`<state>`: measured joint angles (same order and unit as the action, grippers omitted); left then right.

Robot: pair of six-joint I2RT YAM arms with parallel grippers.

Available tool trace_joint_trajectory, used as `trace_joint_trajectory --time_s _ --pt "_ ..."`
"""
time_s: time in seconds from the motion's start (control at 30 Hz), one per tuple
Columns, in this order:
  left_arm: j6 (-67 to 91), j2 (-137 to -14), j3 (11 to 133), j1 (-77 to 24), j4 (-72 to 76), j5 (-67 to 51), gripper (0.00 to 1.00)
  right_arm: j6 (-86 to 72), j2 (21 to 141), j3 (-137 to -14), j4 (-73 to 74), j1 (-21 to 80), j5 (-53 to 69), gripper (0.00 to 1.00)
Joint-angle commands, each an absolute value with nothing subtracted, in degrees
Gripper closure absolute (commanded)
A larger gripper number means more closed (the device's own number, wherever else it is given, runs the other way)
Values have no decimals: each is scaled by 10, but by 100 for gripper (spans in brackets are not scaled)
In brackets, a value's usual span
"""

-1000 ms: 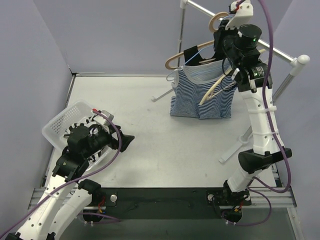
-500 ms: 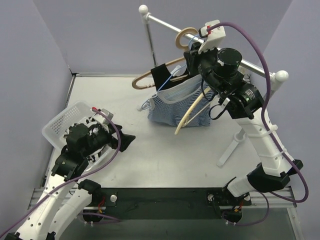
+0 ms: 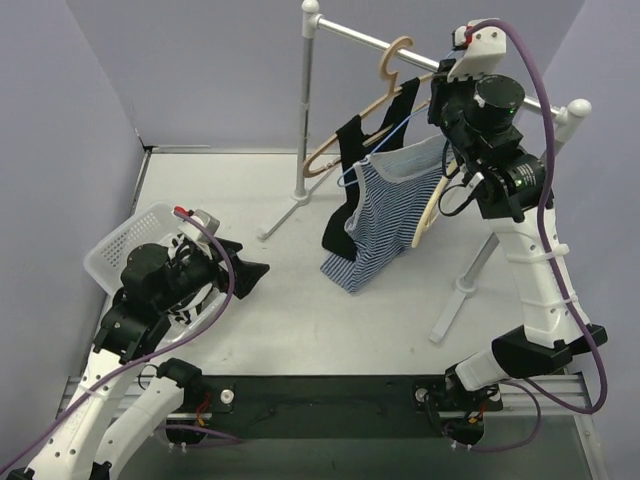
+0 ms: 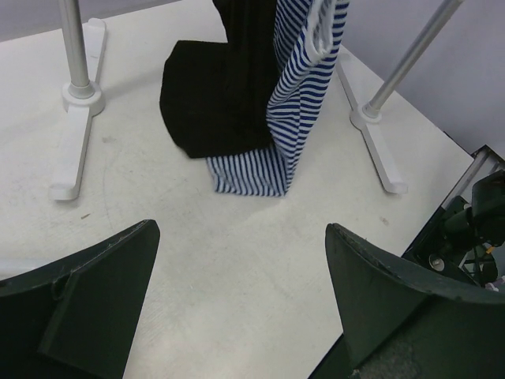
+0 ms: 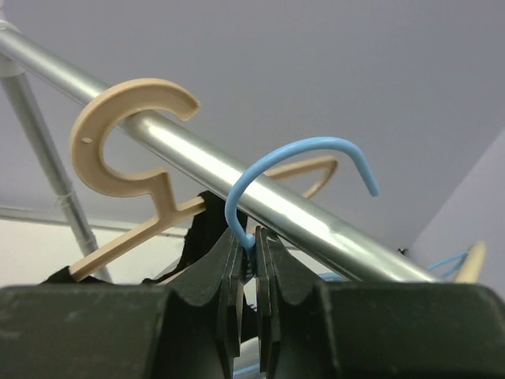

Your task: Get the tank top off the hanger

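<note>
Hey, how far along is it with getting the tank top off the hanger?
Done: nothing; the blue-and-white striped tank top hangs on the thin blue hanger. In hand: the right pincer is shut on that hanger's neck below the silver metal rail. Left: slipping the straps off; the left pincer is open, well above the table.

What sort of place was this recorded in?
Most likely a lab robot cell staged as a laundry station, not a home: plain partition walls box in a white table, on which stand a small metal garment rack with a blue hanger and a striped tank top, and a white laundry basket.
</note>
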<state>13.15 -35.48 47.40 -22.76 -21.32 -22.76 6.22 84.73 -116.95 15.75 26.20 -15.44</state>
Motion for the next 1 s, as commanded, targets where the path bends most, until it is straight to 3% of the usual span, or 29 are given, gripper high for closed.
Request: trace_joint_trajectory --time_s 0.0,0.5,0.73,0.97 --pt "140 -348 483 -225 -215 -221 3 83 867 -1238 100 209 -178 100" --pt "132 -352 466 -225 -210 -211 3 84 910 -1276 80 149 -243 100" --pt "131 -371 464 -225 -200 -203 3 50 842 -1193 84 166 -86 100" --pt "129 -395 499 -225 -207 -209 3 40 824 -1189 80 179 -26 100"
